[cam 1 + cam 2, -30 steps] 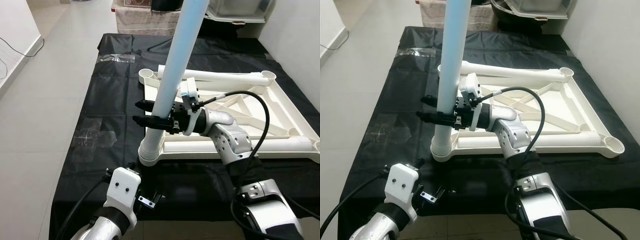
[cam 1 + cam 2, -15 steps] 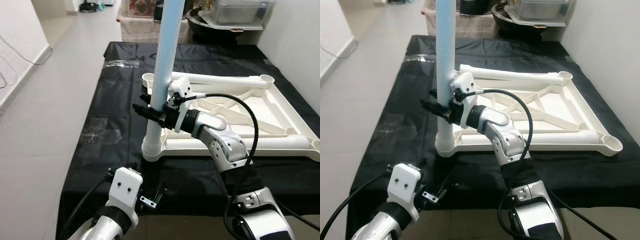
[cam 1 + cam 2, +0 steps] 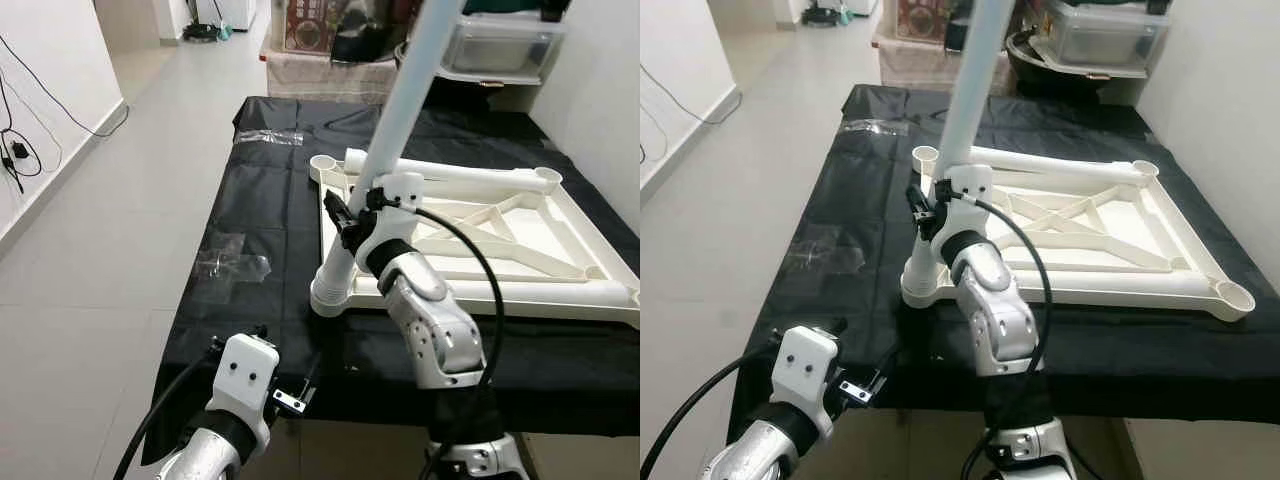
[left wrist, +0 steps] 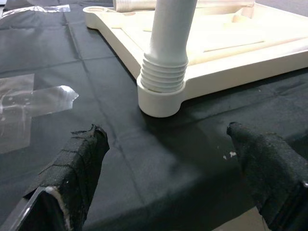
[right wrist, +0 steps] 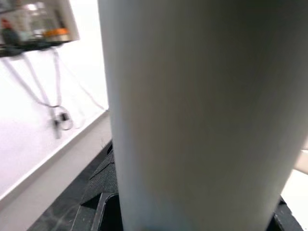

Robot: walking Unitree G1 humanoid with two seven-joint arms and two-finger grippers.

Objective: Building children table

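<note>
The right gripper is clamped around a long white table leg, its black fingers closing on the tube a little above the threaded lower end. The leg leans away from the robot and toward its right, rising out of the top of the head views. Just below the gripper, the leg's ribbed base sits in the round corner socket of the upturned white table top, at the near corner on the robot's left. In the right wrist view the leg stands directly between the gripper's dark fingers.

The table top lies underside up on a black sheet, stretching away from the right gripper toward the robot's right. A second white leg lies flat along its far edge, beyond the gripper.

The left gripper hangs low at the near edge of the sheet, spread wide and holding nothing, its two cloth-covered fingers pointing at the socket just ahead. Strips of clear tape lie on the sheet to the left of the socket.
</note>
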